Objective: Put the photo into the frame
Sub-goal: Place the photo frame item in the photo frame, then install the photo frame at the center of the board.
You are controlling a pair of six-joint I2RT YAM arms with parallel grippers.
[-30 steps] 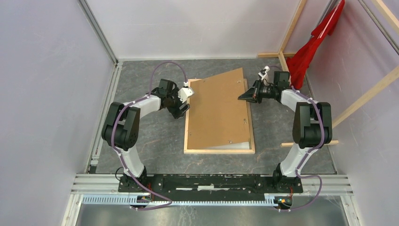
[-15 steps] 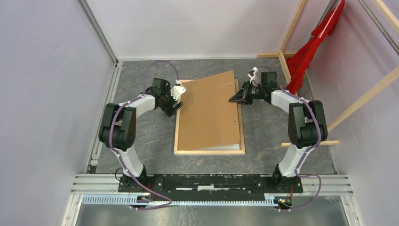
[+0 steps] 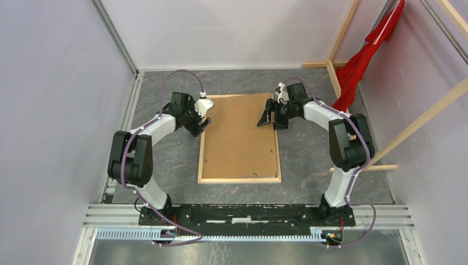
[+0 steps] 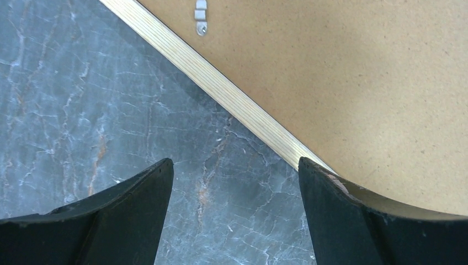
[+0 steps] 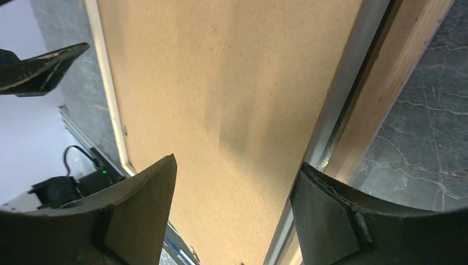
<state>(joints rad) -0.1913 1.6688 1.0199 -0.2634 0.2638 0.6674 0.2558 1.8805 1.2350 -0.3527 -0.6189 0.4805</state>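
The frame (image 3: 239, 179) lies back up in the middle of the table (image 3: 165, 160), with the brown board (image 3: 237, 138) not fully inside it. The photo is hidden. The left gripper (image 3: 200, 126) and right gripper (image 3: 270, 120) are wide open at its left and right sides, holding nothing. A bump could knock the board loose.

Our left arm (image 3: 160, 122) reaching forward and bent in to the middle, our left pincer (image 3: 202, 126) pointing down, its two black fingers wide apart, our right arm (image 3: 325, 114) bent in the same way from the other side, our right pincer (image 3: 271, 121) pointing down, fingers wide apart too
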